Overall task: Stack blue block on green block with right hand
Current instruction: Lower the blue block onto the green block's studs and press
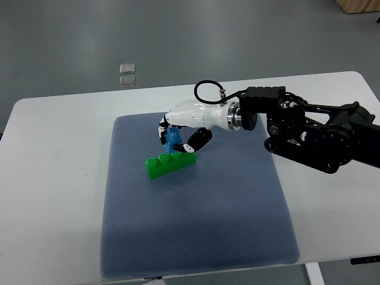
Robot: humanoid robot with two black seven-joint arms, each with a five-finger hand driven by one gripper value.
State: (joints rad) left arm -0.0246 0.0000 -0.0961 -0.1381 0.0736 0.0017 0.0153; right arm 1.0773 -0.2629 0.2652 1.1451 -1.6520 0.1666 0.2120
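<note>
A single top view is given, shot from high on the robot's own side and tilted steeply down and forward. The white rectangular table (53, 178) is framed almost whole, only its sides being cut by the left and right borders. The grey-blue textured mat (196, 237) is held near the middle of the frame, its near edge lying just inside the bottom border. Beyond the table's far edge, grey floor (71, 35) is taken in. A middling distance is kept, nothing seen close. No second view is offered, so nothing is shared.
</note>
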